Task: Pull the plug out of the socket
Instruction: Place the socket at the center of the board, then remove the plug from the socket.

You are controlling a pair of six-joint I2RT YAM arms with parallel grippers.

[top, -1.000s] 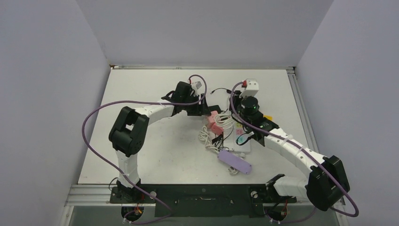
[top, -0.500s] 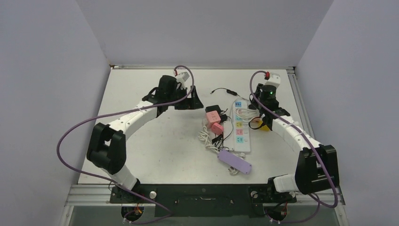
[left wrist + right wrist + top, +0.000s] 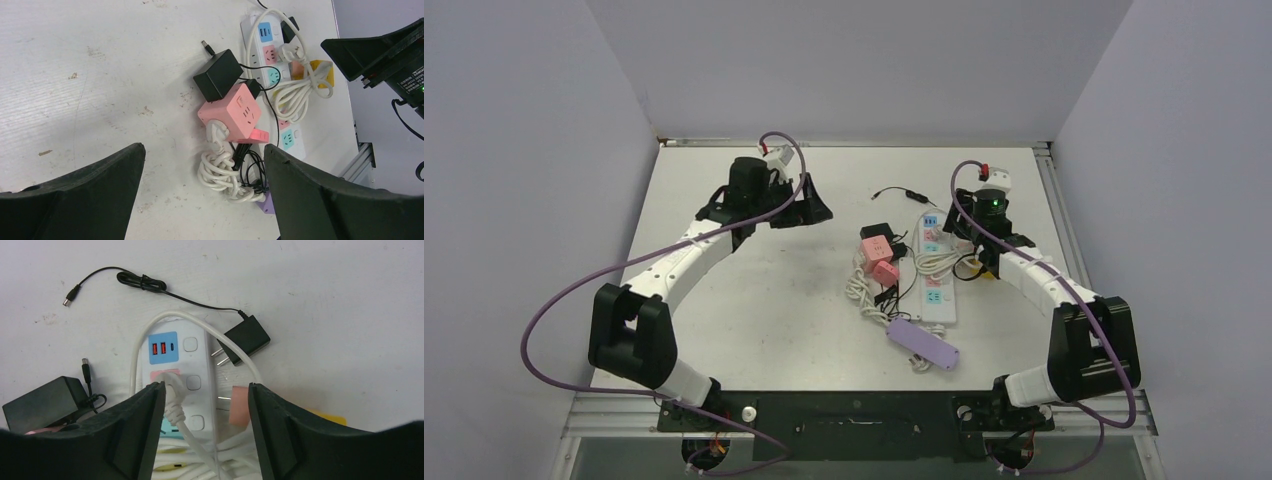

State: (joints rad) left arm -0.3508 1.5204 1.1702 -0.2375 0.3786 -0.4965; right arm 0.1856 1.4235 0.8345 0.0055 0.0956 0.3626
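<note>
White plug (image 3: 172, 382) still in strip (image 3: 192, 367), toward right worktop (image 3: 754, 320) edge. Left tool (image 3: 200, 150) backed off far-left; right tool (image 3: 205, 390) now over plug. Both apart, empty. Pull still ahead.

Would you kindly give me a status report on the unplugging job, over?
Open, empty: left gripper, right gripper. white plug appears seated in power strip, below right gripper. white cord coiled over strip; black adapter lies unplugged beside it.
</note>
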